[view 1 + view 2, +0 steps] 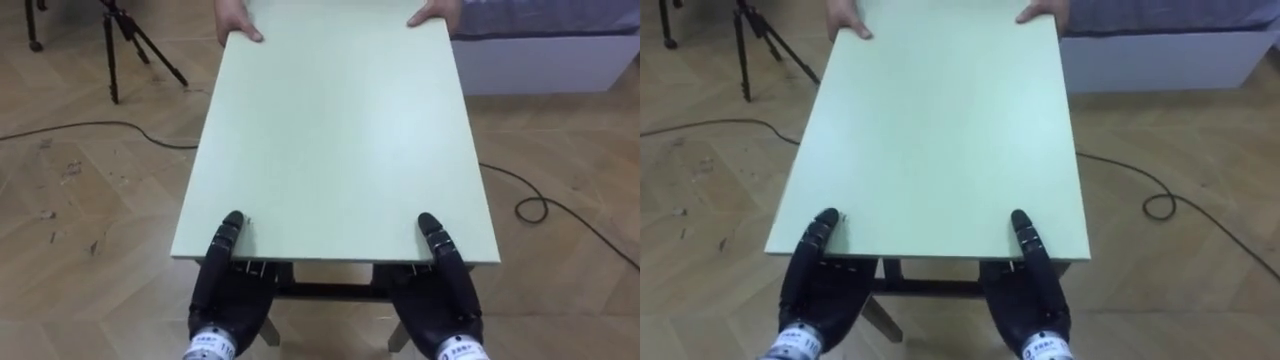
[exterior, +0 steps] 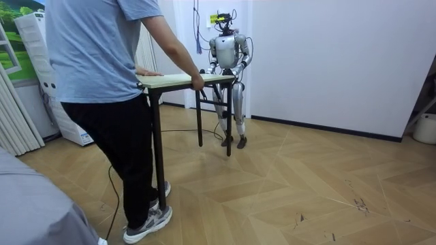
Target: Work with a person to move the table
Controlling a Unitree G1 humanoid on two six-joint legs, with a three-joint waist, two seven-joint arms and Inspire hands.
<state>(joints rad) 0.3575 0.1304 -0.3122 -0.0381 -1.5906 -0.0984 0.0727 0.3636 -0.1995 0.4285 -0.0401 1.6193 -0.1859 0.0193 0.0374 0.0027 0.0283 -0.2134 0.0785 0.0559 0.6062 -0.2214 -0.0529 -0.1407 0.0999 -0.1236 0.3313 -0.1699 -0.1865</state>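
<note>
Robot's left hand [image 1: 222, 290] and right hand [image 1: 445, 295], bottom of frame, each pinch near edge of table [image 1: 335, 130] — thumb on top, palm beneath. Person's hands [image 1: 235, 25] hold far edge, top of frame. Top looks stiff, smooth, probably moderately heavy — best gripped near corners, kept level.

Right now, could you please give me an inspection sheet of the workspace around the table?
Surface: table, pale green top, bare.
Job's things: the table; person's hands hold its far edge.
Clutter: nothing seen.
Hands: left hand and right hand grip the near edge, thumbs on top.
Cables: dark cables on the floor, one each side.
Surroundings: wooden floor, tripod far left, bed far right.
</note>
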